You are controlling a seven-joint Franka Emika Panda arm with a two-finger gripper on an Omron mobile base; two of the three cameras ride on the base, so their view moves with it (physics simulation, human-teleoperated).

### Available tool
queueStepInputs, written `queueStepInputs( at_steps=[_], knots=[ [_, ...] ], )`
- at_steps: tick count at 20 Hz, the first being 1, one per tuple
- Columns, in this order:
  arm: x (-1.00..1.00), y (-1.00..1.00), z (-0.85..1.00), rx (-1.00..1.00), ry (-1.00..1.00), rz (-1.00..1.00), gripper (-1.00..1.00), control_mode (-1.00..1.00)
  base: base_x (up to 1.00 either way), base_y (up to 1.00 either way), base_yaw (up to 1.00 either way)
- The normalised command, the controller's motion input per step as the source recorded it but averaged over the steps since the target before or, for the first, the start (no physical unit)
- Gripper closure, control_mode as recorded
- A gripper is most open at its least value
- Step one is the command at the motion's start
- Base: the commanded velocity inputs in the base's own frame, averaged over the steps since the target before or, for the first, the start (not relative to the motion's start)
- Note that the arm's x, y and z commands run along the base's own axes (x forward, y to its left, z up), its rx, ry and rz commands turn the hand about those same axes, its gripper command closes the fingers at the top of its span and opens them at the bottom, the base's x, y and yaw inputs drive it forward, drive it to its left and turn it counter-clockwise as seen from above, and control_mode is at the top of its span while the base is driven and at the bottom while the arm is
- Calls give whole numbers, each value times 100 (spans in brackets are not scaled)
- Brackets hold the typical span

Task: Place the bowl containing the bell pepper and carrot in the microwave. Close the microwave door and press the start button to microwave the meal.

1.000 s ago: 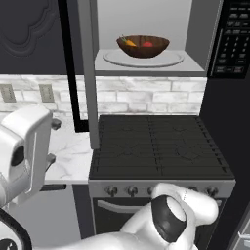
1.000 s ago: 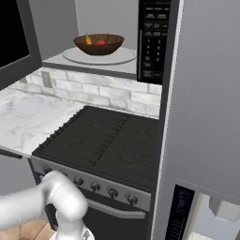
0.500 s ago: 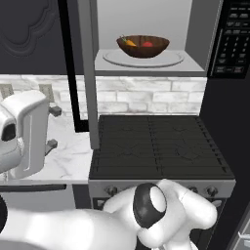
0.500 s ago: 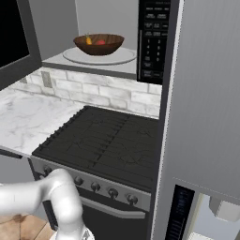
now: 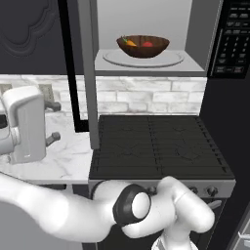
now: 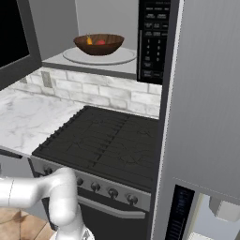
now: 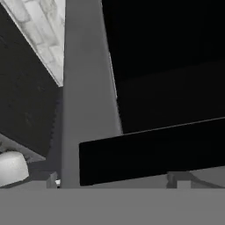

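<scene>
In the left base view, the bowl (image 5: pixel 143 47) sat at the upper middle of the frame, on a pale round plate (image 5: pixel 171 59) inside the microwave (image 5: pixel 146 29). The carrot (image 5: pixel 130 42) lay at the bowl's left side and the bell pepper (image 5: pixel 148 44) just right of centre. The microwave door (image 5: pixel 86 73) stood open, seen nearly edge-on as a tall grey strip left of the opening, reaching down in front of the stove (image 5: pixel 158 146). The button panel (image 5: pixel 235 39) filled the upper right corner. The white gripper hung at the left above the marble counter (image 5: pixel 66 151). The arm (image 5: pixel 146 210) crossed the bottom of the frame, bent low in front of the stove knobs.

In the right base view, the bowl (image 6: pixel 99 44) was at the upper left on its plate (image 6: pixel 122 56), with the carrot (image 6: pixel 89 41) to the left and the pepper (image 6: pixel 100 42) beside it. The door (image 6: pixel 18 42) showed as a dark window with a grey frame at the far left edge. The panel (image 6: pixel 152 37) stood right of the bowl. The stove (image 6: pixel 108 140) filled the middle, the counter (image 6: pixel 28 117) the left. The arm (image 6: pixel 56 197) bent downward at the lower left.

In the hand view, grey and black panels crossed the frame, with pale brick (image 7: pixel 39 30) at the upper left. The fingertips were hard to make out here; the gripper was released, jaws wide, holding nothing.
</scene>
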Motion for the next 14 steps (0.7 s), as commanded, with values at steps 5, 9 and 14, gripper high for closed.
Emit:
queueStepInputs(
  at_steps=[5, 9, 14],
  knots=[
    [17, -3, -3, -6, -3, -29, -100, -100, 0, 0, 0],
    [9, -28, 0, -1, -1, -31, -100, -100, 0, 0, 0],
    [-1, -57, 0, 0, -6, -33, -100, -100, 0, 0, 0]
  ],
)
